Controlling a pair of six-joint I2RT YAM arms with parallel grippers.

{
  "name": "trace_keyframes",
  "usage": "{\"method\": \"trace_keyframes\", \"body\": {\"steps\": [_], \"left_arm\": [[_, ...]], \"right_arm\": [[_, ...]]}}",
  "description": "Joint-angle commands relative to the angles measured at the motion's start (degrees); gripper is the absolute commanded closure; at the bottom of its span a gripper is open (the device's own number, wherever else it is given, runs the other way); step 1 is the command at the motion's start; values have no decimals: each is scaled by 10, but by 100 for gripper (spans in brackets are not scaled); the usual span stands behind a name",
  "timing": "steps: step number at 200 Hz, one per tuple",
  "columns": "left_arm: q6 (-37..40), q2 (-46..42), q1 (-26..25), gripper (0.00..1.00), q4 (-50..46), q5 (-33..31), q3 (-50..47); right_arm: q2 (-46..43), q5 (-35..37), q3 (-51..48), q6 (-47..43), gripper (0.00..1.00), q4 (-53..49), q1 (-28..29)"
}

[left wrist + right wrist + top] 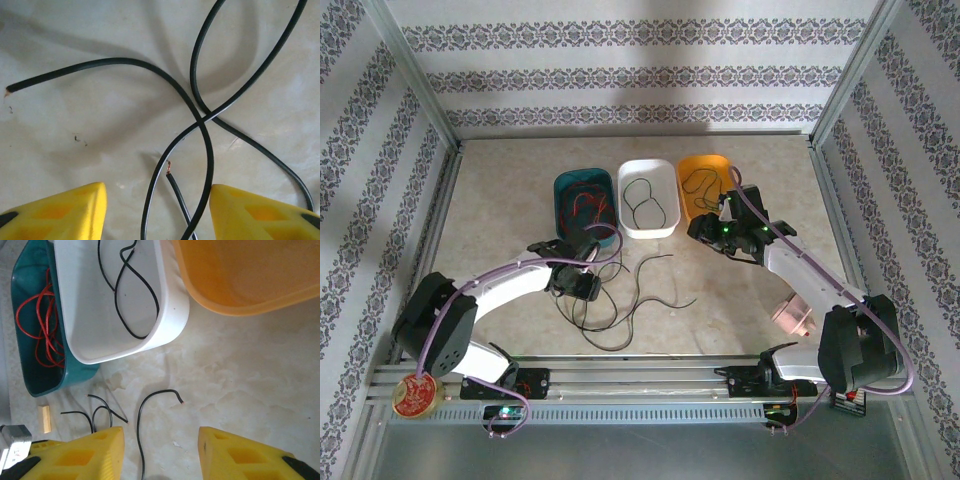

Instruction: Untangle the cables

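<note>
Two tools stand with their yellow fingers spread wide, and neither grips anything. The left tool hangs low over the desk, its fingers clear of the black cables lying loose there. Two long strands cross in an X just ahead of the gap. One arcs away to the left and ends in a bare cut tip, while the other runs off toward the upper right. A shorter strand lies in the gap itself, its copper tip pointing away from the tool.

The right tool is over bare desk in front of three trays. One black strand runs straight out of its gap, along the tool's own line, then bends right to a cut end. Short curled pieces lie just beside the finger at the left of that view. Ahead, the teal tray holds red cables and the white tray holds a looped black cable, its long axis running away from the tool. The orange tray sits furthest right.

From above, the loose black cables sprawl between the arms, just beside the left tool and well apart from the right.
</note>
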Motion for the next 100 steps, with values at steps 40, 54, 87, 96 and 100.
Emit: {"method": "trace_keyframes", "body": {"steps": [40,54,87,96,100], "left_arm": [[22,19,-26,85,-64,4,46],[18,16,-28,100,-67,-5,53],[3,-29,-29,100,-66,-24,81],[-1,-45,-28,100,-70,-36,93],[-2,-52,-29,100,-72,-40,98]], "right_arm": [[-9,-11,-17,11,57,12,-6],[-12,-11,-20,12,57,12,-6],[-22,-12,-25,11,57,12,-10],[-24,-13,-25,10,57,12,-11],[-25,-13,-25,10,57,12,-11]]}}
